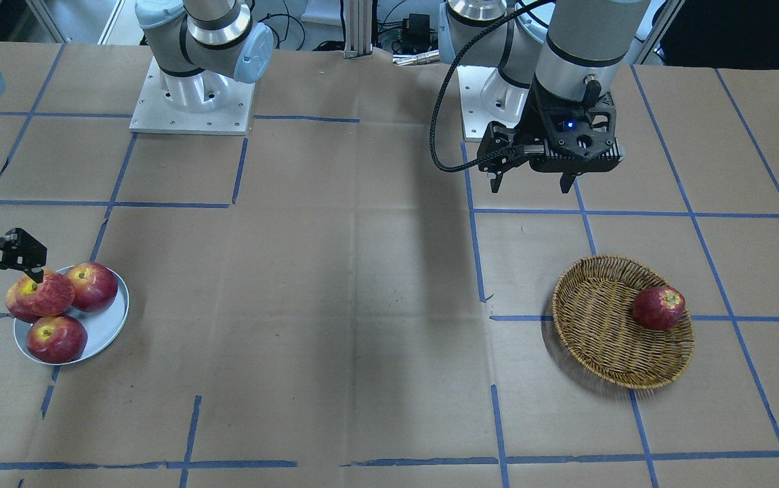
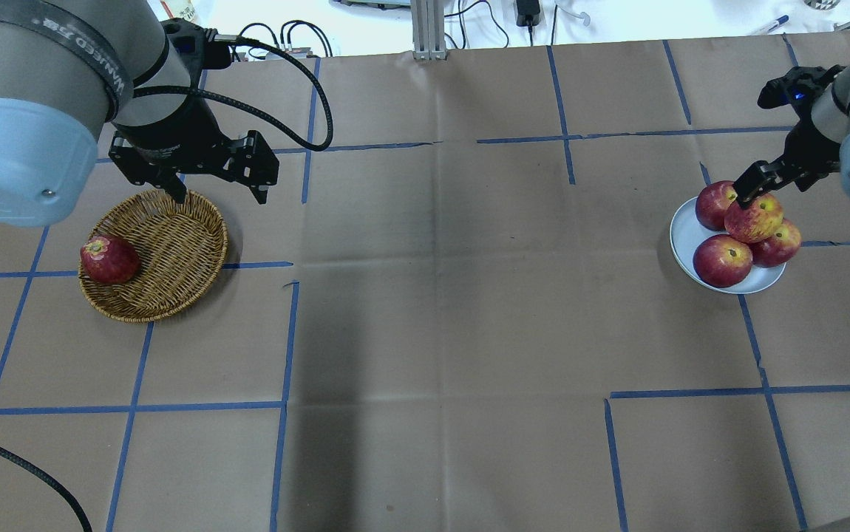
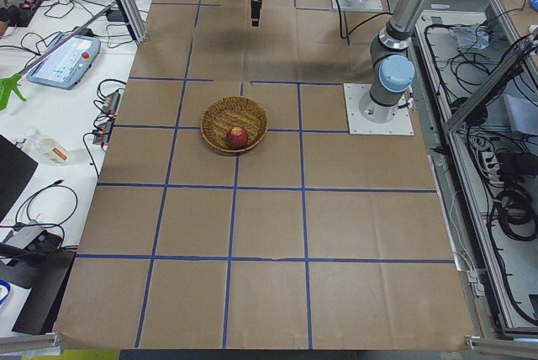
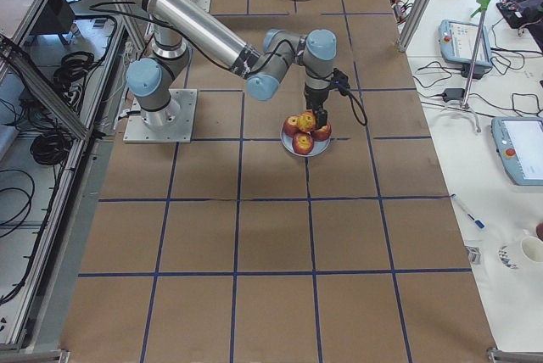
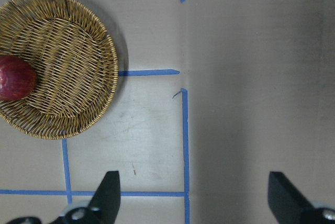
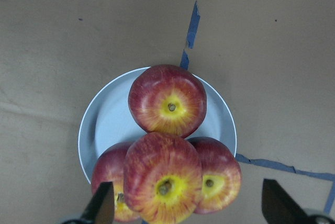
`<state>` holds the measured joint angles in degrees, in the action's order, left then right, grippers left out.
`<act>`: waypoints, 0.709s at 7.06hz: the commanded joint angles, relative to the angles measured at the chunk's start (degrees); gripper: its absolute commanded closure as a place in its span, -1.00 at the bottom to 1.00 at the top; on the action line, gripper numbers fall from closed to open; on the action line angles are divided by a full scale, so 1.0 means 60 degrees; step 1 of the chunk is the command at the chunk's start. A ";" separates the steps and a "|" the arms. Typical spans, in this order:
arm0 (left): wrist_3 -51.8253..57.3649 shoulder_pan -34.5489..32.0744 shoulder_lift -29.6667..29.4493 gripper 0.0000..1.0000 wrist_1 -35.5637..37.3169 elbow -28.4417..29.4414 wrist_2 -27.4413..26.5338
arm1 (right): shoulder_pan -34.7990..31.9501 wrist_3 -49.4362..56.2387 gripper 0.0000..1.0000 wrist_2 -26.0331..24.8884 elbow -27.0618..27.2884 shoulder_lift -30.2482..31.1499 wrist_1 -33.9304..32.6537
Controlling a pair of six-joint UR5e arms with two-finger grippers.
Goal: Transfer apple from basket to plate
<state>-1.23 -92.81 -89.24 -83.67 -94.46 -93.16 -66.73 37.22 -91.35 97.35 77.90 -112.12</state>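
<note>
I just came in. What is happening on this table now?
The right gripper is open over the streaky apple, which rests on top of three darker apples on the plate. The left gripper hangs open near the basket, where one deep red apple lies.
</note>
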 commanded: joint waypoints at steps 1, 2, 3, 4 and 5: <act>-0.0014 0.0000 -0.0009 -0.98 0.0000 -0.0004 0.0000 | -0.0578 -0.0705 -1.00 0.0064 -0.1105 0.0636 0.2272; -0.0015 0.0000 -0.0009 -0.98 0.0000 0.0010 0.0000 | -0.1220 -0.1407 -1.00 0.0035 -0.1079 0.1379 0.2816; -0.0015 -0.0014 -0.0009 -0.98 0.0000 -0.0004 0.0000 | -0.1705 -0.2762 -1.00 0.0035 -0.1021 0.1923 0.3286; -0.0015 0.0000 0.0005 -0.98 0.0000 -0.0019 0.0000 | -0.2377 -0.3777 -1.00 -0.0009 -0.1020 0.2219 0.3769; -0.0015 0.0000 0.0006 -0.98 0.0000 -0.0033 0.0000 | -0.3239 -0.5498 -1.00 -0.0024 -0.1049 0.2410 0.4093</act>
<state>-1.32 -92.84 -89.24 -83.67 -94.56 -93.16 -80.51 14.99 -91.33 91.17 90.41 -90.43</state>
